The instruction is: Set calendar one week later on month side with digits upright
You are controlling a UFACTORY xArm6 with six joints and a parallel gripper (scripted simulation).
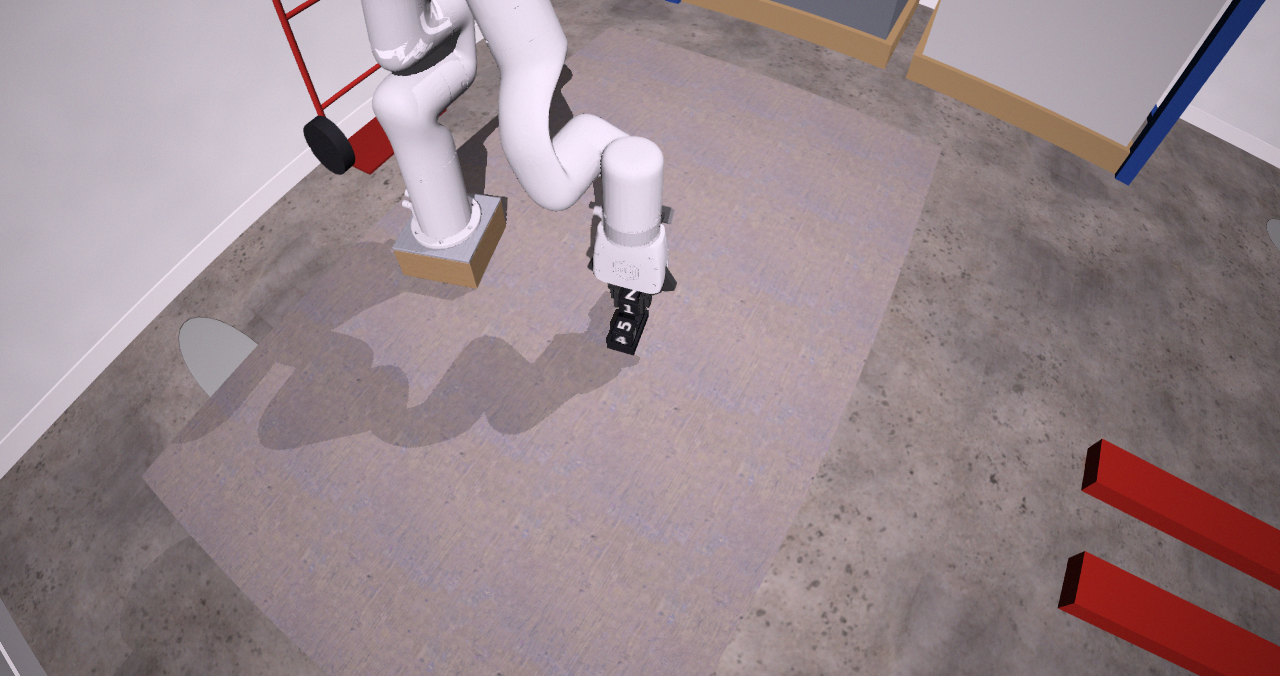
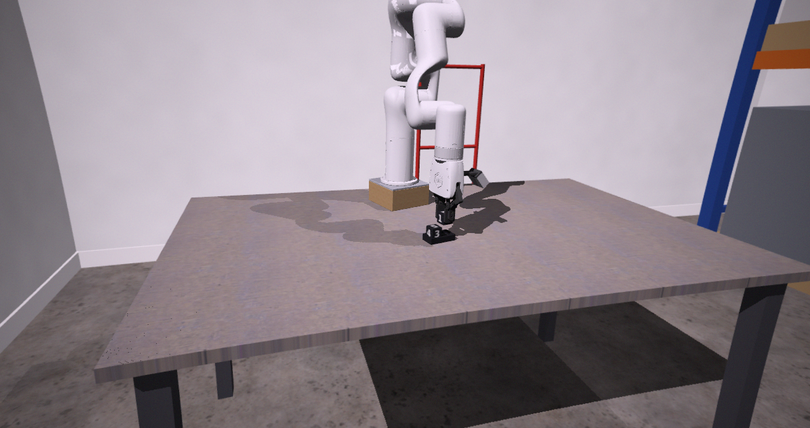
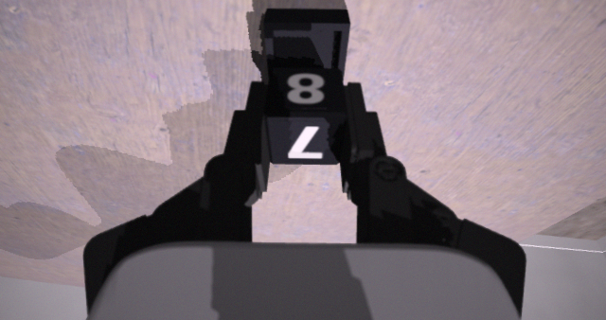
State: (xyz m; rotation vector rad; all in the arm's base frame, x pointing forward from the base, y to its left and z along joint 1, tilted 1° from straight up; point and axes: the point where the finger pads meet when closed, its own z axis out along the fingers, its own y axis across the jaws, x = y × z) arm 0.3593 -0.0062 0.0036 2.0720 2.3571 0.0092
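Observation:
My gripper is shut on a black date cube and points straight down. The wrist view shows the cube's faces 8 and 7; the exterior view shows a 1 on the cube. I hold it just above the black tray, over the tray's empty half. The second cube stands in the other half of the tray, with 3 and 4 on its sides. The top view shows a 5 on top of that cube, below my gripper. I cannot read the month's name.
The arm's base stands on a wooden block at the back of the table. A red hand truck is behind it, off the table. The table edges are far from the tray.

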